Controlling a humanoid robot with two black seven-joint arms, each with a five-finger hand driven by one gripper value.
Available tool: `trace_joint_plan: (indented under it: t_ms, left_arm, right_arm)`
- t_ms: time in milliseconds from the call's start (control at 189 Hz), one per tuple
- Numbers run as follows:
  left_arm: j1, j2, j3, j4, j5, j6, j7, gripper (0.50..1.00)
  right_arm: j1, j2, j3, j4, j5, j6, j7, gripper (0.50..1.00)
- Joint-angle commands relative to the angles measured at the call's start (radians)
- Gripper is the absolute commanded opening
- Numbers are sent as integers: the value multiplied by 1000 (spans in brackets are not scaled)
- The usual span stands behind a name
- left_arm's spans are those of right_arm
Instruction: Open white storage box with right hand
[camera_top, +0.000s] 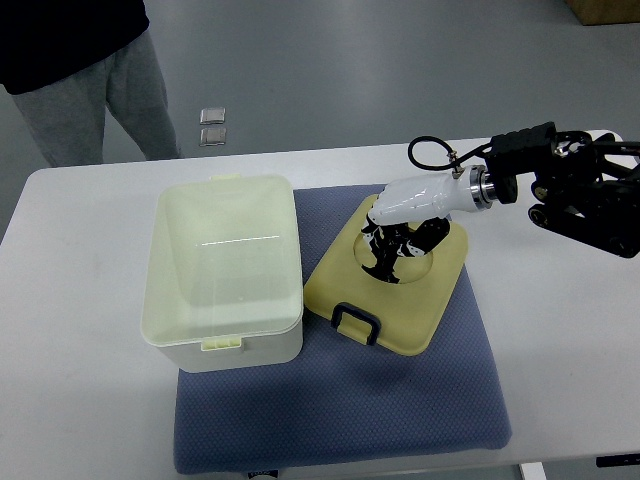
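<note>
Box: we see the white storage box (223, 270) standing open on the left part of a blue mat (340, 400), its inside bare and pale.
Lid: the yellowish lid (400, 300) lies off the box, just to its right on the mat, tilted, with its dark handle (355, 322) at the near edge.
Right hand: our right hand (400, 235) reaches in from the right edge and sits over the far part of the lid, dark fingers (385, 258) pointing down onto it; we cannot tell whether they grip the lid or merely touch it.
Table: a white table (80, 300) carries the mat.
Person: grey trouser legs (90, 100) stand beyond the table's far left corner.
</note>
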Motion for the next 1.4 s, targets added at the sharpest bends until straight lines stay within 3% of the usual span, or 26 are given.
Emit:
trace_joint_plan:
  t_ms: [0, 63, 79, 85, 90, 95, 106, 169, 434, 693, 1058, 1397]
  left_arm:
    - [0, 0, 0, 0, 0, 0, -1, 1000]
    - [0, 0, 0, 0, 0, 0, -1, 1000]
    - [0, 0, 0, 1, 0, 0, -1, 1000]
    - [0, 0, 0, 1, 0, 0, -1, 1000]
    - [0, 0, 0, 0, 0, 0, -1, 1000]
    - [0, 0, 0, 0, 0, 0, -1, 1000]
    - [0, 0, 0, 0, 0, 0, 1, 1000]
    - [0, 0, 0, 1, 0, 0, 1, 1000]
    - [0, 0, 0, 0, 0, 0, -1, 1000]
    - [0, 0, 0, 0, 0, 0, 1, 1000]
    - [0, 0, 0, 0, 0, 0, 1, 1000]
    - [0, 0, 0, 0, 0, 0, -1, 1000]
  right_arm:
    - [-7, -1, 1, -1, 1, -4, 0, 535]
    - [-9, -1, 1, -1, 4, 2, 0, 625]
    - [-9, -1, 1, -1, 7, 4, 0, 690]
    - [-9, -1, 1, -1, 7, 4, 0, 690]
    - [-9, -1, 1, -1, 7, 4, 0, 727]
    - [-9, -1, 1, -1, 7, 4, 0, 727]
    - [-11, -1, 1, -1, 10, 5, 0, 788]
    - [-20, -1, 1, -1, 15, 7, 0, 858]
    - [-21, -9, 11, -6, 70, 41, 0, 913]
    - [-21, -44, 95, -17, 329, 105, 0, 919]
    - [-230, -17, 319, -104, 949, 104, 0, 919]
    - [-353, 130, 363, -294, 1527, 110, 0, 919]
